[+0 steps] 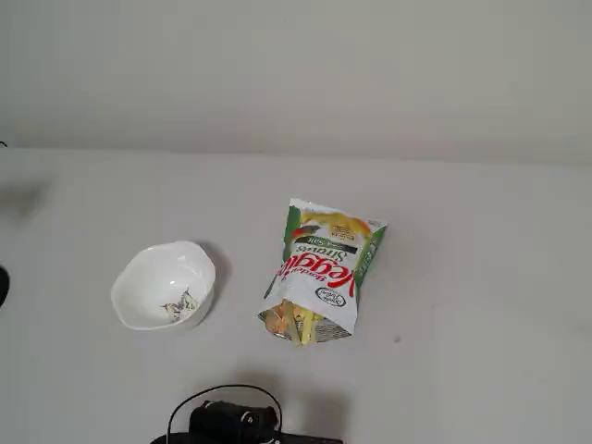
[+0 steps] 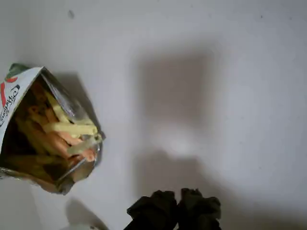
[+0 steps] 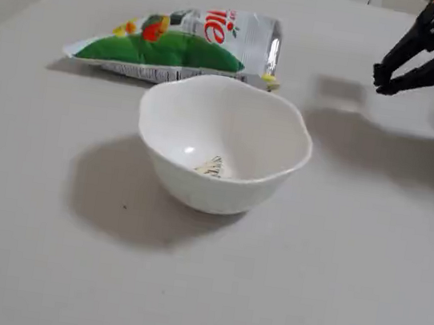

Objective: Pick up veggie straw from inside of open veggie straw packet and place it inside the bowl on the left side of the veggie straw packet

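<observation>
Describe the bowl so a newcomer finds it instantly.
On the pale table, find the veggie straw packet; left of it in this fixed view, apart from it, sits the bowl. It is the only dish: white, wavy-rimmed, with a small dark drawing inside.

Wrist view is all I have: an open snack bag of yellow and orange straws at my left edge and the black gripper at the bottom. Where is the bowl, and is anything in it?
Observer: The white wavy-rimmed ceramic bowl sits left of the white and green veggie straw packet in a fixed view, apart from it.
Operator: Any straw in it?
Observer: No. Only the small dark drawing on its floor shows.
Operator: Is the gripper holding anything?
Observer: No. In a fixed view the black gripper hangs above the table, empty, with the fingertips almost together.
Operator: Which way does the bag's mouth face?
Observer: Toward the arm's base, at the bottom edge of a fixed view.
</observation>
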Tool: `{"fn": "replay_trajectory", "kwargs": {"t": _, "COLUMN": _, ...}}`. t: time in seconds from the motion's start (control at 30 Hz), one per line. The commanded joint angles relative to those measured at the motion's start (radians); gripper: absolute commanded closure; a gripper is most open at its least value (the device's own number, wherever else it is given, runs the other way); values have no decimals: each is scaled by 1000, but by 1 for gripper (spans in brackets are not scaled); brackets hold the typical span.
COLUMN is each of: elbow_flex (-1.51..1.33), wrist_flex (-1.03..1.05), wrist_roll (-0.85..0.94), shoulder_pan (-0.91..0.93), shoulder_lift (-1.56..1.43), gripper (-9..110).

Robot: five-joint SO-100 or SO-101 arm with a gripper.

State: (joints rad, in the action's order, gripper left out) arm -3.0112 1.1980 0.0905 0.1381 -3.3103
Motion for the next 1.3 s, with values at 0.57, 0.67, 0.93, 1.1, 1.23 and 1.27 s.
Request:
{"fn": "replay_trajectory", "kwargs": {"t": 0.57, "elbow_flex": -2, "wrist_flex": -5, "wrist_roll": -8, "shoulder_pan": 12, "shoulder_lift": -11, "gripper": 101}}
{"fn": "replay_trajectory", "kwargs": {"t": 0.67, "elbow_flex": -2, "wrist_flex": -5, "wrist_roll": -8, "shoulder_pan": 12, "shoulder_lift": -11, "gripper": 101}}
{"fn": "replay_trajectory", "kwargs": {"t": 0.93, "elbow_flex": -2, "wrist_flex": -5, "wrist_roll": -8, "shoulder_pan": 12, "shoulder_lift": -11, "gripper": 101}}
{"fn": "replay_trajectory", "kwargs": {"t": 1.1, "elbow_flex": -2, "wrist_flex": -6, "wrist_roll": 40, "shoulder_pan": -32, "shoulder_lift": -11, "gripper": 101}}
{"fn": "replay_trajectory", "kwargs": {"t": 1.23, "elbow_flex": -15, "wrist_flex": -55, "wrist_roll": 132, "shoulder_pan": -71, "shoulder_lift": -11, "gripper": 101}}
{"fn": "replay_trajectory", "kwargs": {"t": 1.27, "elbow_flex": -23, "wrist_flex": -72, "wrist_roll": 233, "shoulder_pan": -80, "shoulder_lift": -11, "gripper": 101}}
